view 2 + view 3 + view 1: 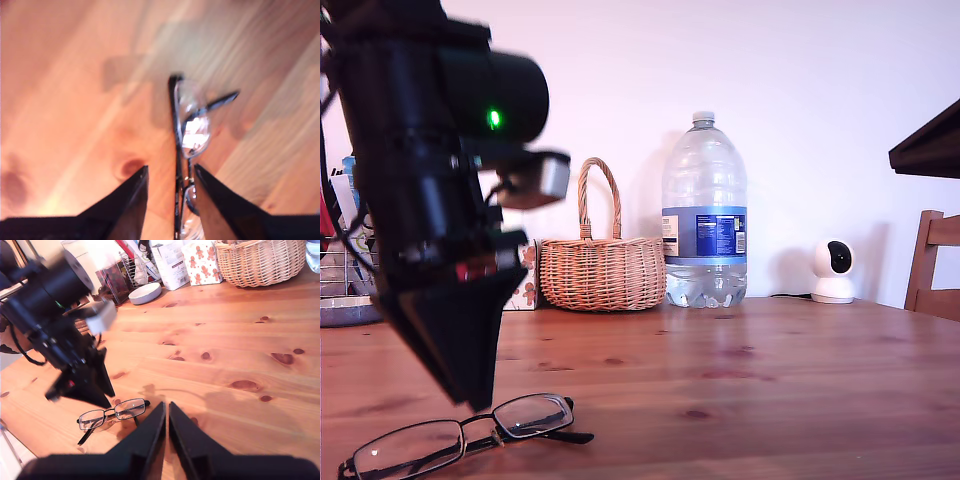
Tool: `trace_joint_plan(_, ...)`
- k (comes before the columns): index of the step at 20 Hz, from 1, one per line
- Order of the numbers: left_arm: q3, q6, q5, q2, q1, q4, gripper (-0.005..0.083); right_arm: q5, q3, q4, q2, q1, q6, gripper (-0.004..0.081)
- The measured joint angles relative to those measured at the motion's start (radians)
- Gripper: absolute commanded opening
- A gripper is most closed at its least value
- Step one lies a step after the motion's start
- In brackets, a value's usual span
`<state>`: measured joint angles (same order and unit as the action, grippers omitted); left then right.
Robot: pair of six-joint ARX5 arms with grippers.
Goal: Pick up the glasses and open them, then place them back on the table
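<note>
The wicker basket [603, 270] stands at the back of the counter [770, 380]; its contents cannot be seen. Beside it, on the exterior view's right, a large clear plastic water bottle [705, 215] with a blue label holds water low down. A wire rack [131, 267] holds items too blurred to identify, with a shallow pale bowl [145, 292] beside it.

The counter is reddish-brown wood, grained and knotted. The glasses [460, 437] lie on it near the front edge, at the exterior view's left: thin black wire frame, clear lenses, slim temples.

My first end effector [170, 175] is released, its black tapered fingers straddling the frame. My second end effector [166, 412] is clenched on nothing, apart from the glasses.
</note>
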<state>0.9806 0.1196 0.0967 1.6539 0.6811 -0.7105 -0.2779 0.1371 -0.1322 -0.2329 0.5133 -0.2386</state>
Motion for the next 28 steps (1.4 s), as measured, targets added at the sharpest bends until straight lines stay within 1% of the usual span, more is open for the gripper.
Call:
trace_joint_plan(7,0.013,0.008,-0.001,0.006,0.009,-0.001,0.0254,0.006,0.000,0.000,0.000,0.000,0.000,-0.0010)
trace_joint_plan(12,0.013,0.009,0.007,0.007,0.035,-0.002,0.0254,0.017,0.000,0.000,0.000,0.000,0.000,-0.0010)
trace_joint_plan(18,0.013,0.016,0.006,0.069,0.044,0.003,0.0251,0.019,0.000,0.000,0.000,0.000,0.000,-0.0010)
trace_joint_plan(24,0.014,0.016,0.006,0.069,0.044,0.019,0.0227,0.019,0.000,0.000,0.000,0.000,0.000,-0.0010)
trace_joint_plan(26,0.014,0.018,0.006,0.069,0.044,0.032,0.0180,0.019,0.000,0.000,0.000,0.000,0.000,-0.0010)
trace_joint_plan(28,0.014,0.029,0.006,0.069,0.044,0.033,0.0174,0.019,0.000,0.000,0.000,0.000,0.000,-0.0010)
